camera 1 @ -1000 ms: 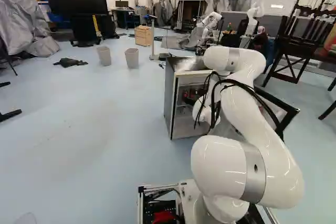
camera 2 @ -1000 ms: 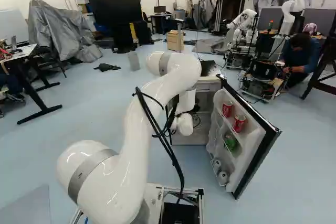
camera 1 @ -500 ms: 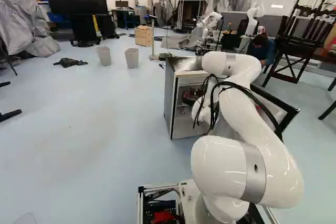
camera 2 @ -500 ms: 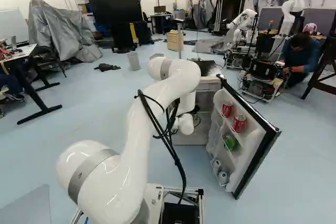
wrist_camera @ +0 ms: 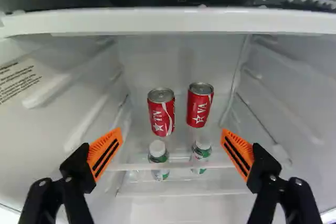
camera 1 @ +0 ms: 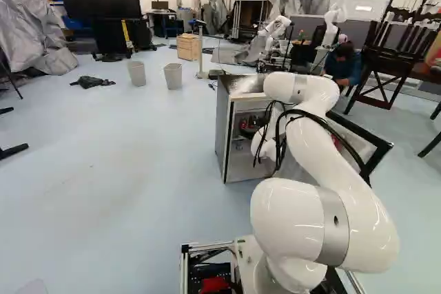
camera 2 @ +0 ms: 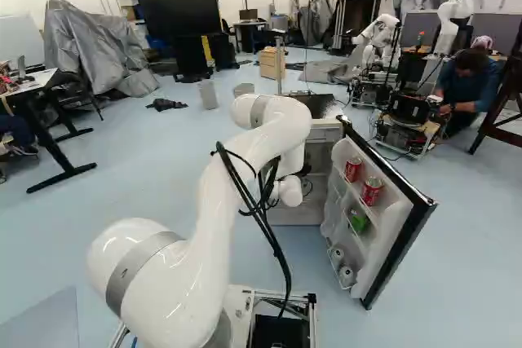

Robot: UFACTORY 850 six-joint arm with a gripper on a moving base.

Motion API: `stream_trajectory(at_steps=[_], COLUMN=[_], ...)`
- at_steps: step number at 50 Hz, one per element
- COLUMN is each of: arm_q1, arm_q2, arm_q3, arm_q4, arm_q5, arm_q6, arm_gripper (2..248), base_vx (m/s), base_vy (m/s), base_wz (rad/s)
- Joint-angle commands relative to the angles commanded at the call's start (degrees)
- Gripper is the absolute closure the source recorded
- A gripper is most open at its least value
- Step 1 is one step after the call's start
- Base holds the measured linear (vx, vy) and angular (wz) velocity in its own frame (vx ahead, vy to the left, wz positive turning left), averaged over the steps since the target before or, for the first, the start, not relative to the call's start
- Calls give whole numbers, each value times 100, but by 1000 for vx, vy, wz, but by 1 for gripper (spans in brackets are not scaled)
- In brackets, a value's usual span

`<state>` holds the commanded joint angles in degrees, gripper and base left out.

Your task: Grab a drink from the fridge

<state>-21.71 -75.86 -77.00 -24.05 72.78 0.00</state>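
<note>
My gripper (camera 1: 253,124) shows as a dark part at the open front of the fridge (camera 1: 221,129) in the left base view. In the wrist view the gripper (wrist_camera: 172,130) stands open, nothing held between its orange pads. Ahead of it, two red drink cans, one (wrist_camera: 161,113) and another (wrist_camera: 200,105), stand upright side by side on the shelf, a small gap apart. Under that see-through shelf are two bottles with white caps, one (wrist_camera: 158,156) below each can (wrist_camera: 201,153). Neither finger touches a can.
The fridge door (camera 2: 397,242) stands wide open at the right, with red cans (camera 2: 371,191) and other drinks in its racks. Side walls (wrist_camera: 294,93) and a frosted upper edge (wrist_camera: 173,22) frame the compartment. Another robot (camera 2: 379,38) stands farther back.
The arm's upper bend has sunk a little against the joint at the views' foot, and its wrist has shifted slightly. Base, fridge and door have stayed in place.
</note>
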Motion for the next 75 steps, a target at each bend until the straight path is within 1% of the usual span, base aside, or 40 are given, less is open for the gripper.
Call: stream_trajectory(at_steps=[28, 58, 66, 75], arm_q1=[-57, -74, -66, -43], arm_q2=[-335, -753, -867, -993], arm_q3=[-629, -1400, -1608, -1836], arm_q4=[0, 3, 68, 225], arm_q5=[-398, -802, -898, -1003], arm_q6=[0, 0, 0, 0], arm_gripper=[3, 3, 3, 3], base_vx=[0, 0, 0, 0], base_vy=[0, 0, 0, 0], base_wz=[0, 0, 0, 0])
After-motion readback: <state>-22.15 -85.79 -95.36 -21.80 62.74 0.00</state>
